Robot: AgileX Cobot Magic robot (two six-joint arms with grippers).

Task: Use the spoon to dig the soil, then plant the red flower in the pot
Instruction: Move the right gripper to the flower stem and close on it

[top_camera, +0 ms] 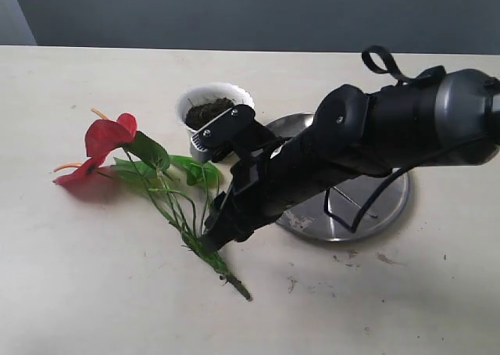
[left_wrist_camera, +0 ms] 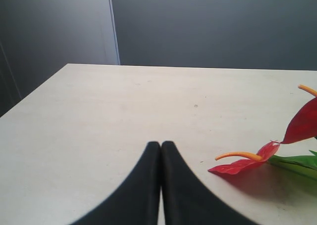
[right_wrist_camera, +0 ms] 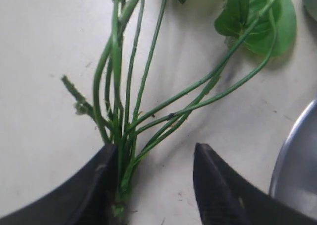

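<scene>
The red flower [top_camera: 109, 136] lies flat on the table, blooms to the left, stems [right_wrist_camera: 130, 101] running toward the front. My right gripper [right_wrist_camera: 154, 148] is open, lowered over the stem bundle near its base [top_camera: 215, 242]. The stems rest against one finger [right_wrist_camera: 101, 180], while the other finger [right_wrist_camera: 213, 185] stands apart from them. The white scalloped pot [top_camera: 195, 98] stands behind the arm with dark soil [top_camera: 209, 111] in it. A thin steel handle [top_camera: 355, 204] on the plate may be the spoon; the arm hides the rest. My left gripper [left_wrist_camera: 161, 144] is shut and empty, raised over bare table beside a bloom [left_wrist_camera: 242, 163].
The large round steel plate [top_camera: 387, 206] lies right of the pot, partly under my right arm, and its rim [right_wrist_camera: 292, 155] shows in the right wrist view. Soil crumbs [top_camera: 344, 256] are scattered on the table in front of it. A black cable loops over the plate.
</scene>
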